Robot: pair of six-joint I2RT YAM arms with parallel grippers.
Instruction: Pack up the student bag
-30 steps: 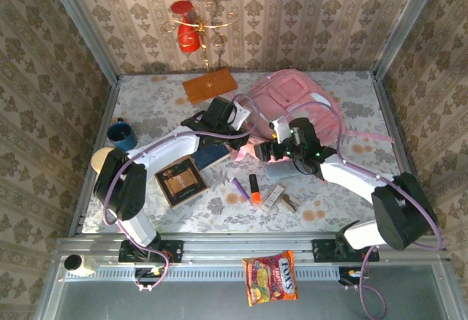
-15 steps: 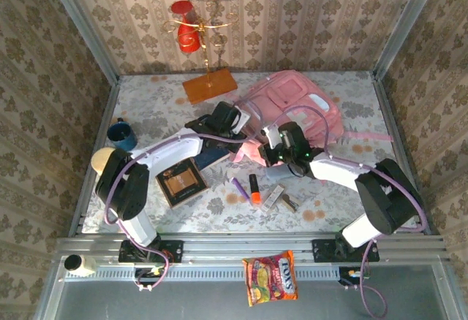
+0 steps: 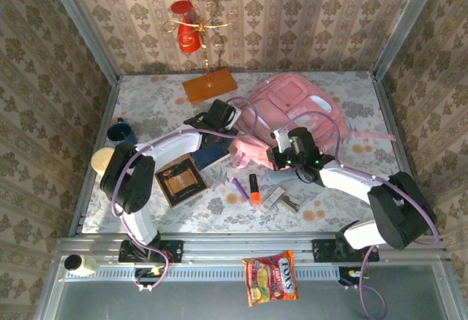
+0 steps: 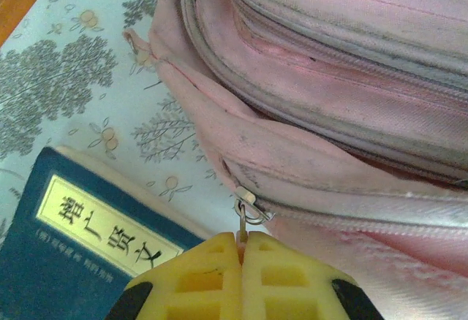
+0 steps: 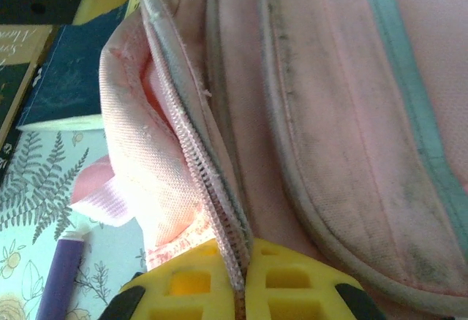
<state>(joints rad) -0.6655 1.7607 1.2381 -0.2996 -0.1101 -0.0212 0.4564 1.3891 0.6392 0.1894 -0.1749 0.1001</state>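
The student bag (image 3: pixel 292 104) is a large pink backpack lying at the back right of the table. In the left wrist view my left gripper (image 4: pixel 242 238) is shut on the metal zipper pull (image 4: pixel 241 221) at the bag's (image 4: pixel 329 79) lower corner. From above, that left gripper (image 3: pixel 232 131) is at the bag's left edge. My right gripper (image 5: pixel 240 280) is shut on the zipper tape (image 5: pixel 212 188) along the edge of the bag's (image 5: pixel 344 115) opening, which gapes slightly to the left. In the top view the right gripper (image 3: pixel 269 158) is at the bag's near edge.
A blue book (image 3: pixel 208 155) lies under the left wrist. A brown framed box (image 3: pixel 179 180), purple marker (image 3: pixel 239 187), orange highlighter (image 3: pixel 254 188) and small grey items (image 3: pixel 278 199) lie near the front. A blue mug (image 3: pixel 121 134) stands left, an orange-based stand (image 3: pixel 210 85) behind.
My right gripper has shut on the bag's zipper edge. The bag's near edge has been drawn out straighter between the two grippers. The left gripper has stayed shut on the pull.
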